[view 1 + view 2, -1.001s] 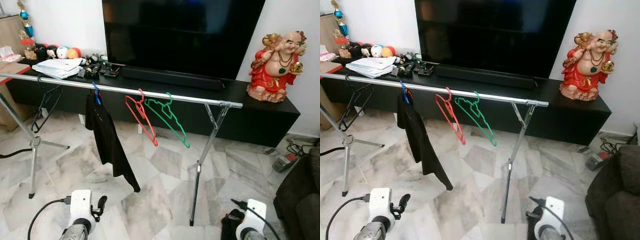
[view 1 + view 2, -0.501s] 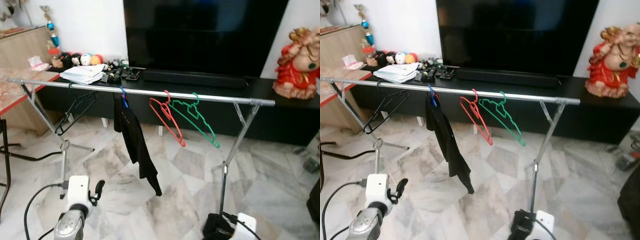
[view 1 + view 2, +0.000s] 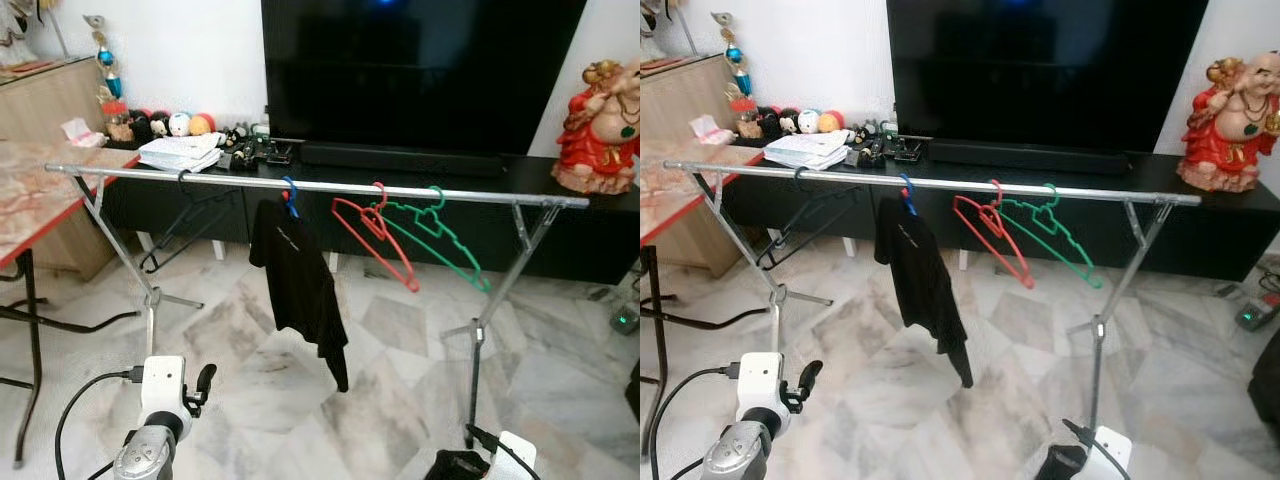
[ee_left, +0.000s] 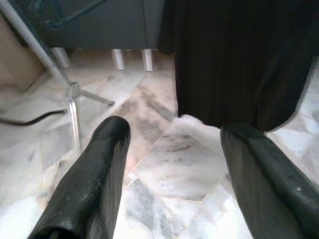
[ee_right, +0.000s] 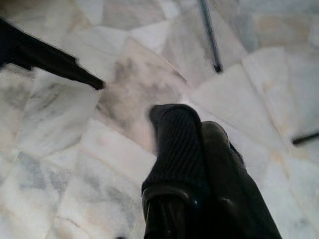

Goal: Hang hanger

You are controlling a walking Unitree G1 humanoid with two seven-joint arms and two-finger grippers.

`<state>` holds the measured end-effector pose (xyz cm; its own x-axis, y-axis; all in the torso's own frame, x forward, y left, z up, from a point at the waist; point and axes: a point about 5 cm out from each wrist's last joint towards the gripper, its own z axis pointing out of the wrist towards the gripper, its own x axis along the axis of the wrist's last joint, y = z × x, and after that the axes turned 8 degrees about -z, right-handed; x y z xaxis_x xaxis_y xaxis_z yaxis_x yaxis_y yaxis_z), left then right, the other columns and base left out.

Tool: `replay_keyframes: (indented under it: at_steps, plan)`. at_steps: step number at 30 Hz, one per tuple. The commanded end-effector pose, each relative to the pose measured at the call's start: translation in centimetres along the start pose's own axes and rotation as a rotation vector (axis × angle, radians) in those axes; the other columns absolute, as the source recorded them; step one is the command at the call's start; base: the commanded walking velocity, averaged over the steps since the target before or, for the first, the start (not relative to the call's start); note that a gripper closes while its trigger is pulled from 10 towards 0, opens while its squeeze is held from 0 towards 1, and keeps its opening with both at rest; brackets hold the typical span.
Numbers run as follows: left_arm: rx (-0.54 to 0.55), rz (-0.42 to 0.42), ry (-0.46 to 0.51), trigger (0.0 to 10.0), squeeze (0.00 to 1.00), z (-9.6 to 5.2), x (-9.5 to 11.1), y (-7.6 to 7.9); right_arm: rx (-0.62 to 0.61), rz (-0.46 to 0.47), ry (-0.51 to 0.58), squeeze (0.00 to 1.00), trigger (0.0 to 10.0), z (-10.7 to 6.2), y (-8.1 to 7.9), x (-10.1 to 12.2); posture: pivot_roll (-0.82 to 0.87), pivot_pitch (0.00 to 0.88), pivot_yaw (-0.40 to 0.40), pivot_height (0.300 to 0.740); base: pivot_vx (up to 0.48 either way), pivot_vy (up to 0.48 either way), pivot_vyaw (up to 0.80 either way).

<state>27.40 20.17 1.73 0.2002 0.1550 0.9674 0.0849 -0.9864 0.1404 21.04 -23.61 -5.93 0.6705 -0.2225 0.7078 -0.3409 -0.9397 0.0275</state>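
Red hanger [image 3: 378, 238] and green hanger [image 3: 440, 240] already hang on the rail [image 3: 330, 186]; left gripper [image 4: 172, 164] fingers spread, right gripper [image 5: 199, 164] fingers pressed together, both empty, low.

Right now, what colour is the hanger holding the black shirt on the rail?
Blue; its hook shows above the shirt on the rail, clearest in the left eye view.

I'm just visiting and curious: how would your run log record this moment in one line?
rail: silver clothes rail | on it: black hanger, black shirt, red hanger, green hanger | left gripper open, empty | right gripper shut, empty
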Motion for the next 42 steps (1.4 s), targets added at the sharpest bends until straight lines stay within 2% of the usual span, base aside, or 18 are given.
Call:
replay_keyframes:
  at_steps: [1, 8, 23, 31, 42]
  plan:
    - [0.022, -0.009, 0.001, 10.0, 0.00, -0.1, 0.1, -0.6, 0.013, -0.007, 0.033, 0.00, 10.0, 0.1, -0.4, 0.7, 0.10, 0.000, 0.000, 0.740, 0.000, 0.480, 0.00]
    - [0.036, -0.070, 0.004, 10.0, 0.00, -0.1, 0.1, -0.3, -0.011, -0.026, 0.034, 0.00, 10.0, 0.1, 0.3, 0.7, 0.09, 0.000, 0.002, 0.740, 0.000, 0.480, 0.00]
    - [0.021, -0.049, -0.003, 10.0, 0.00, -0.2, 0.3, -0.6, -0.035, -0.024, 0.061, 0.00, 10.0, 0.2, 0.4, 1.3, 0.10, 0.000, 0.015, 0.740, 0.000, 0.480, 0.00]
    - [-0.048, -0.058, -0.017, 10.0, 0.00, -0.3, 0.1, 0.2, -0.056, -0.014, 0.062, 0.00, 10.0, 0.2, 0.7, 1.4, 0.10, 0.000, 0.019, 0.740, 0.000, 0.000, 0.00]
    - [-0.063, -0.047, -0.032, 10.0, 0.00, -0.2, 0.0, 0.4, -0.063, -0.014, 0.070, 0.00, 10.0, 0.2, 0.9, 1.6, 0.10, 0.000, 0.020, 0.740, 0.000, 0.000, 0.00]
